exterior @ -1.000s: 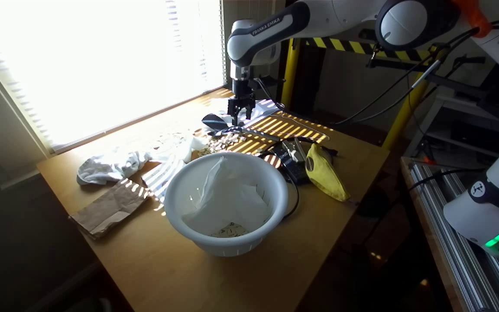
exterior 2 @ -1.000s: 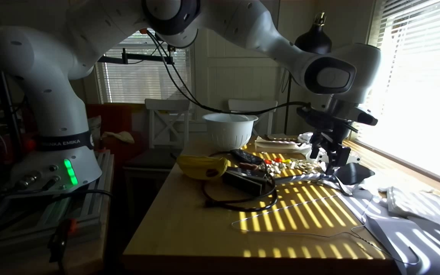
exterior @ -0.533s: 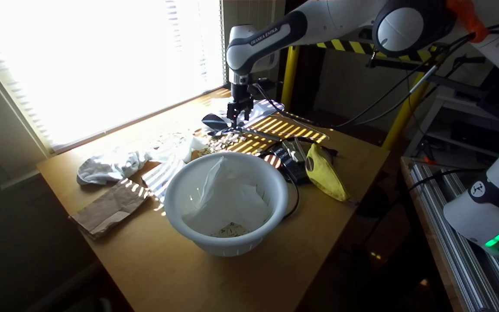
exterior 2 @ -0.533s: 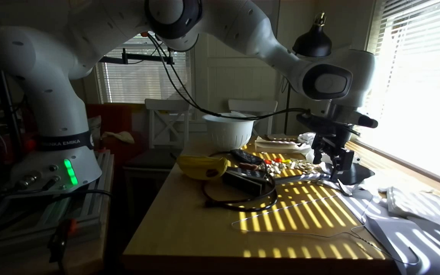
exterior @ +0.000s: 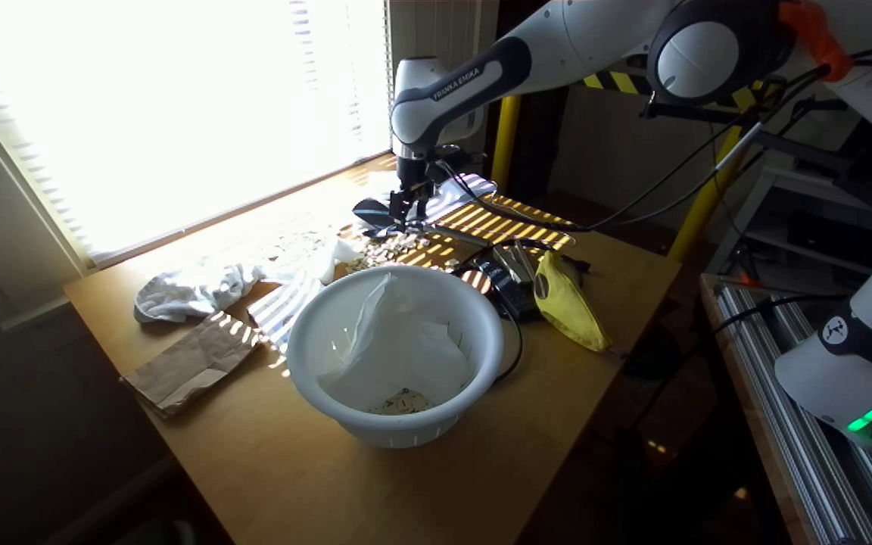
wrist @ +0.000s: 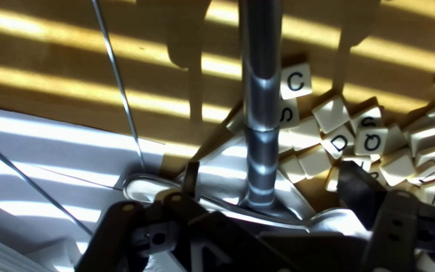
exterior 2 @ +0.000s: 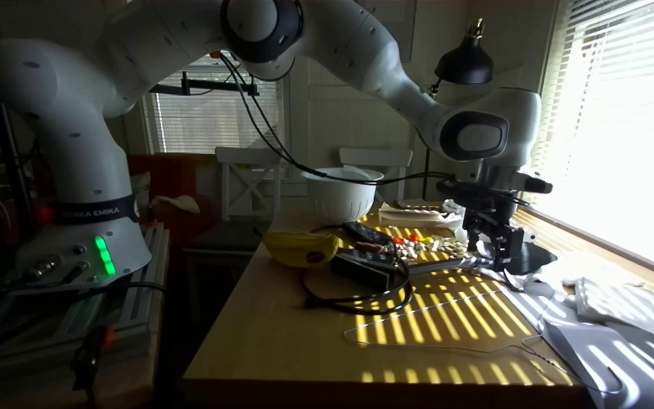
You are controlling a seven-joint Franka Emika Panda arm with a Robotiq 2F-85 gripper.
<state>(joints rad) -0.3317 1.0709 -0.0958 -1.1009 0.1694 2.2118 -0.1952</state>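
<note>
The wooden table [exterior: 406, 492] lies striped with light from the blinds [exterior 2: 639, 62]. In the wrist view we see the gripper [wrist: 273, 176] with its fingers wide, one on either side of a metal shaft [wrist: 261, 75], gaps showing; letter tiles [wrist: 370, 141] are heaped to the right. In an exterior view the metal shaft lies far back, beyond a white bowl [exterior: 406, 433].

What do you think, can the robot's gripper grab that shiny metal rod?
Probably yes: in the wrist view, the open gripper has a finger each side of the metal rod, though letter tiles might crowd one.
</note>
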